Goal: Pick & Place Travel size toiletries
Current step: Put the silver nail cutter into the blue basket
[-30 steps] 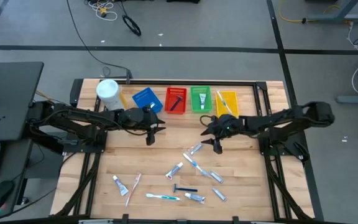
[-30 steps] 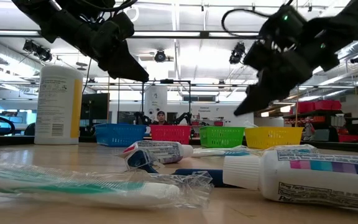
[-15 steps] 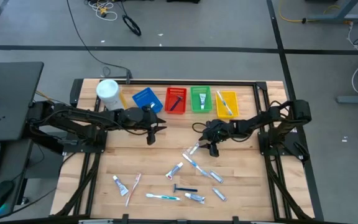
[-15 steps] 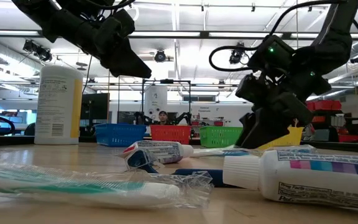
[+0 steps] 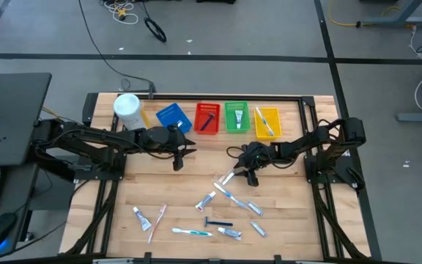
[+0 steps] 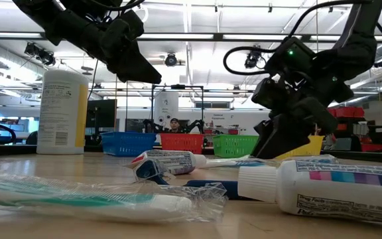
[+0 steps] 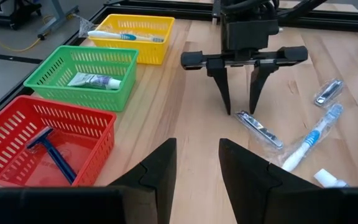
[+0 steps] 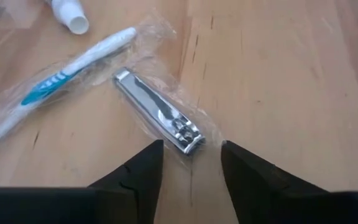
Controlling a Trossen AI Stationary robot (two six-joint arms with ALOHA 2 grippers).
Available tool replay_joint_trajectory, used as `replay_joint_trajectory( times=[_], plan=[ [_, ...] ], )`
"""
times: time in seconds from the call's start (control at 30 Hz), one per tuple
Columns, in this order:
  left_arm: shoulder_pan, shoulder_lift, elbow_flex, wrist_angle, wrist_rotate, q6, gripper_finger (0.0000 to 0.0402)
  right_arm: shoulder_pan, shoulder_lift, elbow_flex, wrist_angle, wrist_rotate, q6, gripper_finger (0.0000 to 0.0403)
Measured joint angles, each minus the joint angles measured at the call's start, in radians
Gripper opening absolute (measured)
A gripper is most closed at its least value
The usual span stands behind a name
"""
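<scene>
The right hand [image 5: 248, 176] is low over the middle of the bench [image 5: 284, 220], wrist bent downward, fingers [image 8: 143, 171] apart. The left hand [image 5: 179, 159] hangs higher, arm reaching in from the left, fingers [image 7: 160, 168] parted with nothing between them.

Wrapped toiletries [image 5: 229, 204] lie scattered flat on the table, perhaps ten.

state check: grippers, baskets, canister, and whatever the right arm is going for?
Left gripper: open, empty, raised near the blue basket.
Right gripper: open, low, astride the nail clipper's end.
Nail clipper: flat on table, in clear wrap, not gripped.
Blue basket: contents cannot be told.
Red basket: holds a razor.
Green basket: holds a toothpaste tube.
Yellow basket: holds a toothbrush.
Canister: upright.
</scene>
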Motion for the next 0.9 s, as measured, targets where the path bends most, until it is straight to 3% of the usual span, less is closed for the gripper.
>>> replay_joint_trajectory(
  times=[0.27,0.47,0.63,0.9],
  plan=[
    [0.0,0.0,0.0,-0.001,0.0,0.007,0.0128,0.043,0.0,0.0,0.011,-0.004,0.012,0.0117],
    [0.0,0.0,0.0,-0.001,0.0,0.008,0.0128,0.086,-0.002,0.0,-0.001,0.016,0.072,0.0115],
    [0.0,0.0,0.0,-0.001,0.0,0.008,0.0128,0.112,-0.002,0.0,0.007,0.114,0.066,0.0115],
    [0.0,0.0,0.0,-0.001,0.001,0.002,0.0128,0.11,-0.002,0.03,-0.008,0.097,0.068,0.0115]
  ],
)
